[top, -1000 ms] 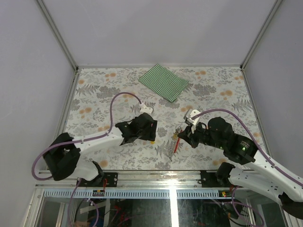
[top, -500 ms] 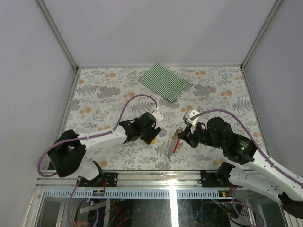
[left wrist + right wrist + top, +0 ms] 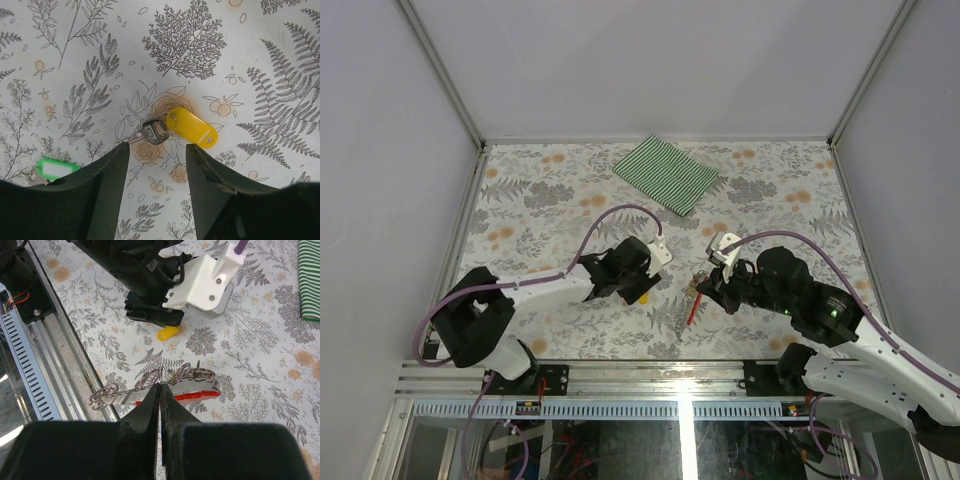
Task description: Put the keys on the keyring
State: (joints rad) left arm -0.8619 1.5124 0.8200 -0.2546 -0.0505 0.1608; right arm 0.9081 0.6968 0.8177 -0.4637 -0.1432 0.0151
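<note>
Keyring (image 3: 197,392): a red strap with silver wire rings, located at the right gripper (image 3: 159,390), near the table's front edge. The right jaws are pressed together and pinch the wire rings at mid-length. The strap is lifted off the table (image 3: 250,50).

Yellow key (image 3: 192,127): lies flat on the table, tag to the right and silver blade to the left, just ahead of the left gripper (image 3: 157,145). The left jaws are spread, pointing down at the table, with nothing between them and neither finger touching the key.

Green key (image 3: 55,169): lies on the table beside the left finger, partly hidden by it.

Cloth (image 3: 665,173): green striped, folded, at the far side of the table, well apart from both grippers.
</note>
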